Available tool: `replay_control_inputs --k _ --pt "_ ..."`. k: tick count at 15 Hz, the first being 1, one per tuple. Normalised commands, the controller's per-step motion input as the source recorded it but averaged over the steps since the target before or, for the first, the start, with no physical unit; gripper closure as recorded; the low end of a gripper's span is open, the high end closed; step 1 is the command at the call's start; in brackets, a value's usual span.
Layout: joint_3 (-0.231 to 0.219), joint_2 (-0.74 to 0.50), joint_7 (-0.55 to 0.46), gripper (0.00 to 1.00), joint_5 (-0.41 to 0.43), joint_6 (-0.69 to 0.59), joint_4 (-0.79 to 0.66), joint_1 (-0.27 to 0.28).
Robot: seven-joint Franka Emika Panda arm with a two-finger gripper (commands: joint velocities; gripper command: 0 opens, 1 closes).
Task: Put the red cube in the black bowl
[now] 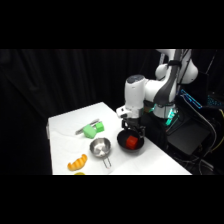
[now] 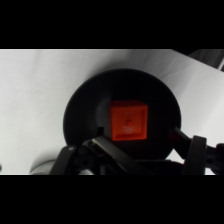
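Inside the round matte black bowl [image 2: 80,107] sits the flat-faced red cube [image 2: 129,120], gripper [image 1: 133,127] apparently spread.

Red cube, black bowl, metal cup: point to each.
Red cube [image 2: 129,120]: wrist view, top face.
Black bowl [image 2: 82,107]: wrist view, inner wall beside the cube.
Metal cup [image 1: 100,147]: side view, inside.

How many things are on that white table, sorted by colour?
Red: 1, the red cube, lying inside the black bowl.
Black: 1, the black bowl.
Green: 1, a green object.
Silver: 1, a metal cup.
Orange: 1, a croissant-shaped toy.
Total: 5, not counting a yellow sliver at the table's front edge.
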Motion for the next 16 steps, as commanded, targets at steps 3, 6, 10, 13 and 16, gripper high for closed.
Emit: replay_control_inputs --k 3,6,10,13,16 --pt "0.058 -0.29 0.0 0.0 0.154 -0.24 0.02 0.008" --pt "0.028 -0.34 -0.1 0.0 0.212 -0.53 0.1 0.0" --pt "-0.052 -0.34 -0.06 0.0 0.067 -0.55 0.15 0.017" --pt "-0.083 -0.3 -0.03 0.0 0.03 -0.45 0.17 0.015" --pt "-0.078 -0.24 0.03 0.0 -0.007 -0.35 0.16 0.01"
